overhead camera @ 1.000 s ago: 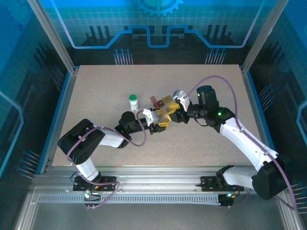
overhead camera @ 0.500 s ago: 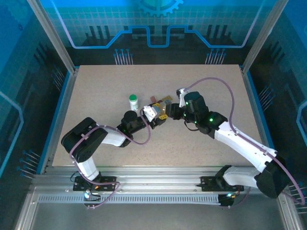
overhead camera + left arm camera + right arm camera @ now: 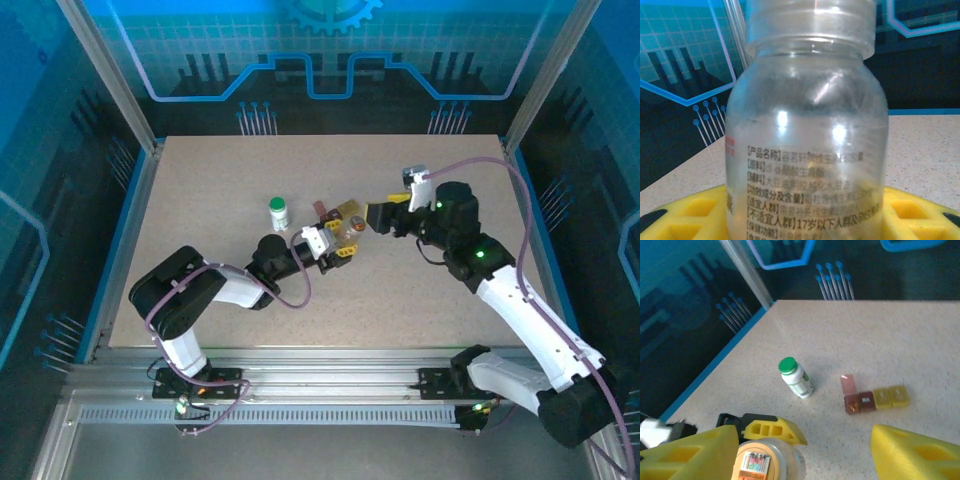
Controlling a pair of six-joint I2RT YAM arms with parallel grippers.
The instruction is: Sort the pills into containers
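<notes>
Clear plastic pill bottle [image 3: 805, 140]: probably light, rigid, slick; left claw [image 3: 343, 246] clamps its lower body, the best hold. Right claw [image 3: 382, 216] gapes wide, empty, nearby.

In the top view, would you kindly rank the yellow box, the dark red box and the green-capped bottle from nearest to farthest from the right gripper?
1. the yellow box, just to the left of the right gripper
2. the dark red box, next along the same row, further left
3. the green-capped bottle, standing apart from the row, farthest left
</notes>
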